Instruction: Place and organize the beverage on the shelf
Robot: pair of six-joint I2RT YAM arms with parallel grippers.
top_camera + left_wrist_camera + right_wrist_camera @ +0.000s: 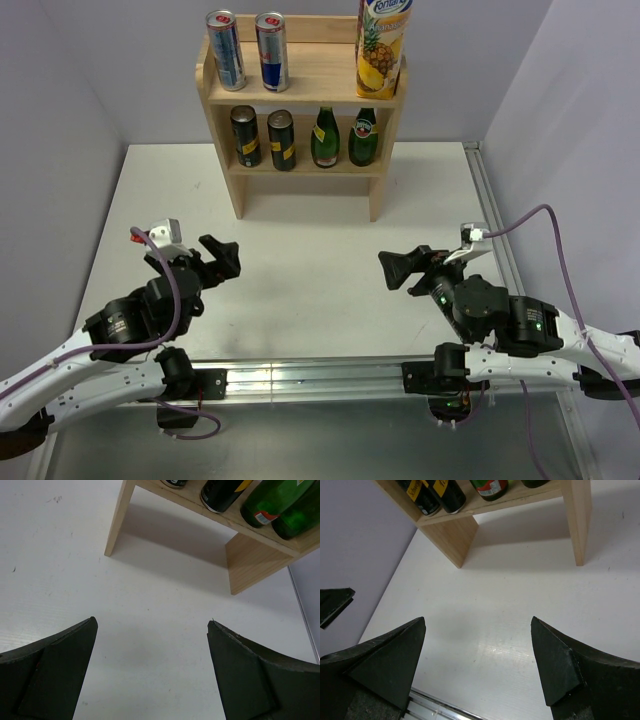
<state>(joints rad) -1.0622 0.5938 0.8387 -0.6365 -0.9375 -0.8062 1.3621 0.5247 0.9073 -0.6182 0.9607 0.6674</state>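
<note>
The light-wood shelf [300,95] stands at the back of the table. Two slim silver-blue cans [226,50] [271,52] stand on its top tier. On its lower tier stand two dark black-gold cans [245,137] [281,141] and two green bottles [324,139] [363,138]. My left gripper [222,258] is open and empty over the table, well in front of the shelf. My right gripper [398,270] is open and empty at the right. The left wrist view shows the shelf's lower tier [235,527] with a dark can [222,492] and bottles [272,502]; the right wrist view shows it [510,502] too.
A tall yellow pineapple juice carton [382,45] stands on the shelf's top tier at the right. A metal rail [300,378] runs along the table's near edge. Grey walls close in the left, back and right sides.
</note>
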